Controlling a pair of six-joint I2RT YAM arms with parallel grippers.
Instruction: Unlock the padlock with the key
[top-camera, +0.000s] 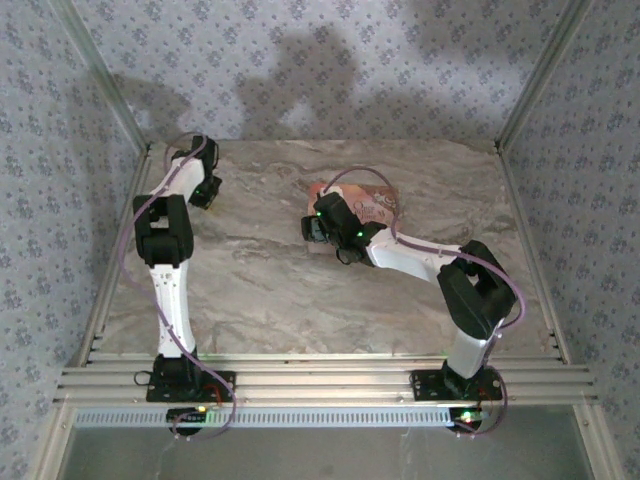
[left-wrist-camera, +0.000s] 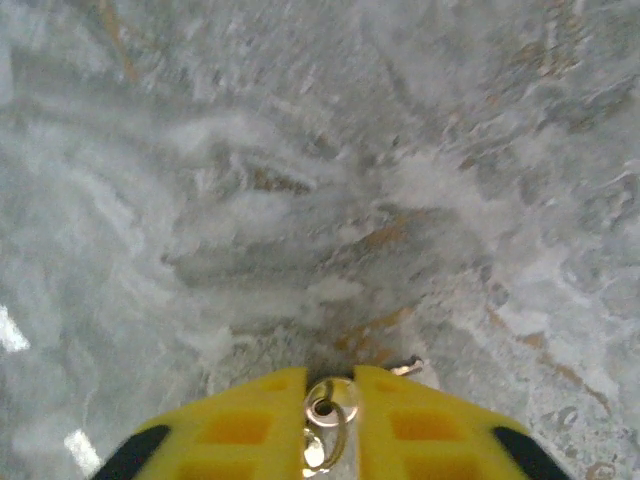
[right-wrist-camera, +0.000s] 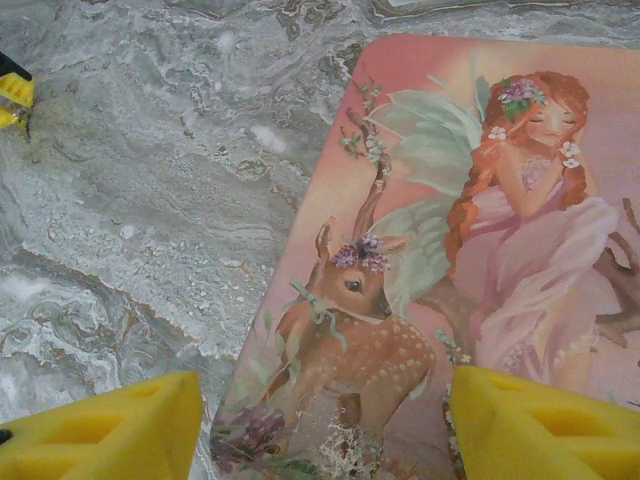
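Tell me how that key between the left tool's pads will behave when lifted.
Probably light and stiff: the key is small shiny metal. Pinched over so little area, it may pivot. Smooth metal could slip between the yellow pads.

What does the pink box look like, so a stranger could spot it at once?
Start at the grey marbled table; toward its far side, below the right gripper, lies a flat pink box. Its lid pictures a red-haired winged fairy and a spotted fawn, unlike the plain stone-grey top around it.
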